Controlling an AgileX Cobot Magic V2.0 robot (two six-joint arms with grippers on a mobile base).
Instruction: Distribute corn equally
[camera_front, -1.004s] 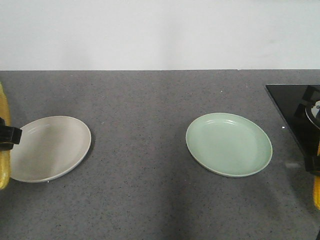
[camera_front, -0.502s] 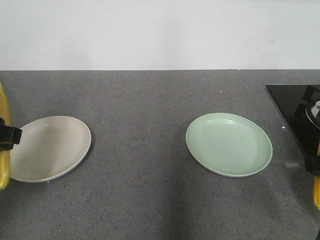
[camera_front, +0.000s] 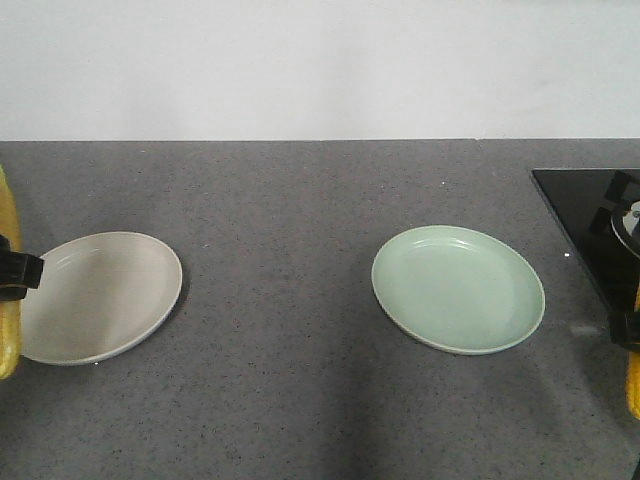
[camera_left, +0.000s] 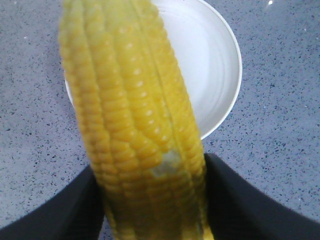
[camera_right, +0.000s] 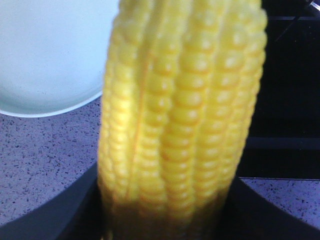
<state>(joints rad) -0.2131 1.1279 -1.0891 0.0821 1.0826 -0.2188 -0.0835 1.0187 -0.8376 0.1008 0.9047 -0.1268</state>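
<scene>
Two corn cobs (camera_left: 135, 125) (camera_right: 182, 115), one per gripper; two plates (camera_front: 100, 296) (camera_front: 458, 288).

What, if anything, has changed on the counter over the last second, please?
Nothing has visibly changed. The left end effector keeps its cob of corn at the beige plate, the right end effector keeps its cob beside the green plate, and both plates remain bare.
</scene>
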